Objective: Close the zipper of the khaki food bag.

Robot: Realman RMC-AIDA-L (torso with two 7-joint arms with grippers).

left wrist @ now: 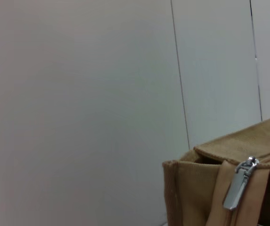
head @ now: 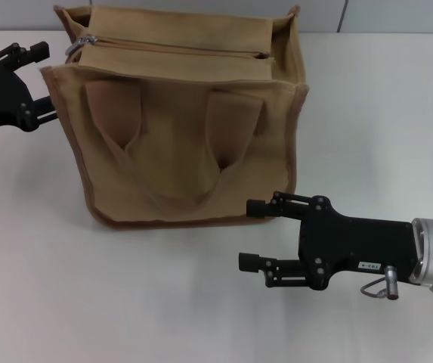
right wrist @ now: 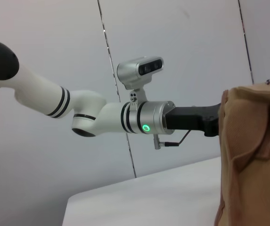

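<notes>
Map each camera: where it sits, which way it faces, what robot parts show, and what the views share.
Head view: sits high, faces forward and down at the bag on the white table; left gripper by the bag's left side, right gripper open, in front of it.
Left wrist view: sits beside the bag's top corner, faces the wall; shows the zipper pull, none of its own fingers.
Right wrist view: sits low, faces across the table at the left arm behind the bag.
Shared: all three see the bag; head and left wrist both see the zipper pull.
</notes>
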